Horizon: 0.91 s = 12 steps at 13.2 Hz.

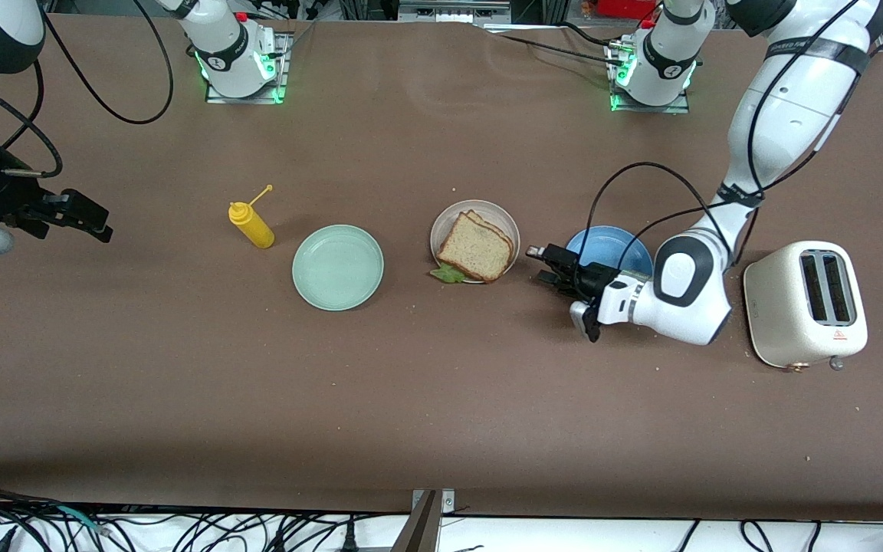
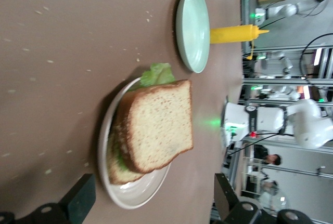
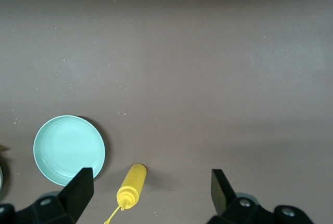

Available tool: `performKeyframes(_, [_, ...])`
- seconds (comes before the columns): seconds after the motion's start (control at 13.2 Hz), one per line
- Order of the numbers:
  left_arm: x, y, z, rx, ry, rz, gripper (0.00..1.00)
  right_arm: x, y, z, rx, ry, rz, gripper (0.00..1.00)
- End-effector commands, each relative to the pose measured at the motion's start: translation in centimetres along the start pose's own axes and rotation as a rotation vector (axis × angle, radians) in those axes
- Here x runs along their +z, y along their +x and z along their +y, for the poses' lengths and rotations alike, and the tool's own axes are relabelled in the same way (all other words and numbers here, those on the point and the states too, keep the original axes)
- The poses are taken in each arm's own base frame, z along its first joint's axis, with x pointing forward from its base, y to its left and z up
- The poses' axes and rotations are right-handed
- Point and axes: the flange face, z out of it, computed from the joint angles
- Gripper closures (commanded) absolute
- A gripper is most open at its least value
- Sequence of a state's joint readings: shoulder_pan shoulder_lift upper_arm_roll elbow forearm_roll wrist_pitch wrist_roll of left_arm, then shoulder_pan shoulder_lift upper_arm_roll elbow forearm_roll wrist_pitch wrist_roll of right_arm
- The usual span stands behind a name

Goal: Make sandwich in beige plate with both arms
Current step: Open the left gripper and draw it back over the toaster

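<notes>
Front view: left gripper [image 1: 545,264], fingers apart, hovering beside round beige plate [image 1: 441,224] holding tan bread-and-lettuce sandwich [image 1: 475,248]; right gripper [image 1: 93,220] waiting open; nudging could be toppling the slices

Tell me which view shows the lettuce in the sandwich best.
The left wrist view: the lettuce sticks out from under the top slice of the sandwich on the beige plate. The front view shows only a small green tip at the plate's rim nearer the camera. The right wrist view does not show it.
</notes>
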<state>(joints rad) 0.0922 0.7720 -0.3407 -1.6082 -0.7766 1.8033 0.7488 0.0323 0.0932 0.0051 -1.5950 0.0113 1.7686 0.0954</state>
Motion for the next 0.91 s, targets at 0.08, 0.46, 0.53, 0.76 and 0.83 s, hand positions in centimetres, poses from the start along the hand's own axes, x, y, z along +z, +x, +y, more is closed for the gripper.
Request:
performKeyframes(0.08, [-7.4, -1.0, 4.9, 0.038, 0.314, -0.079, 0.0, -0.1, -0.2, -0.2, -0.011, -0.017, -0.007, 0.0])
performKeyframes(0.46, [-16.3, -2.7, 13.1, -0.122, 0.812, -0.091, 0.0, 0.4, -0.5, 0.1, -0.022, -0.063, -0.005, 0.0])
performKeyframes(0.53, [-17.6, -3.1, 15.3, -0.163, 0.91, -0.071, 0.0, 0.3, -0.5, 0.1, -0.031, -0.084, -0.002, 0.0])
performKeyframes(0.76, [-20.6, -4.8, 22.9, -0.249, 1.081, 0.042, 0.0, 0.0, -0.3, 0.1, -0.04, -0.078, -0.001, 0.0])
performKeyframes(0.83, [-21.4, -5.2, 25.0, -0.263, 1.101, 0.091, 0.0, 0.1, -0.3, 0.1, -0.04, -0.078, -0.003, 0.0])
